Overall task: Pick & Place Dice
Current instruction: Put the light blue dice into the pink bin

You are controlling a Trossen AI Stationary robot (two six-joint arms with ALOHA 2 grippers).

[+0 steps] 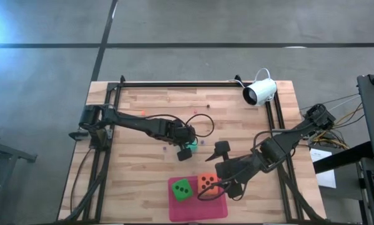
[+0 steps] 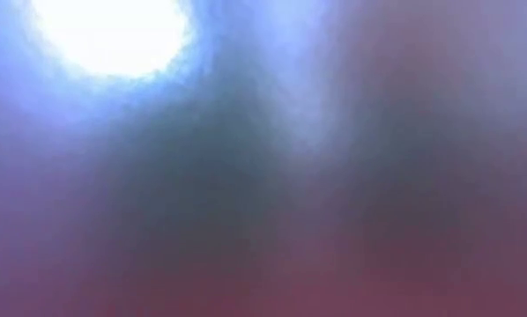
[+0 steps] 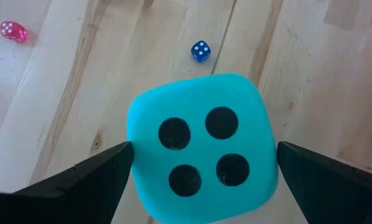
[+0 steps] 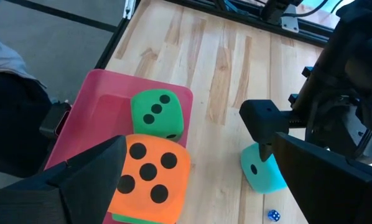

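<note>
A teal die (image 3: 201,149), four pips up, rests on the wooden table (image 1: 137,181) near its middle. My left gripper (image 3: 203,148) is open, one finger on each side of the die. A green die (image 1: 182,189) and an orange die (image 1: 206,182) sit on the pink mat (image 1: 199,212) at the table's near edge. In the right wrist view a strip of green shows under the orange die (image 4: 152,177). My right gripper (image 4: 199,143) hangs open well above the orange die, with nothing between its fingers. The low view is a blur. My left gripper comes down steeply from above. Its fingertips (image 3: 120,155) stand right beside two opposite sides of the teal die (image 3: 136,130). I cannot tell whether they touch it. The die lies on the table.
A tiny blue die (image 3: 200,51) and a tiny pink die (image 3: 13,31) lie on the wood beyond the teal die. A white camera (image 1: 260,92) stands at the far right corner. Black frame rails (image 1: 174,84) run along the table's far edge and its sides.
</note>
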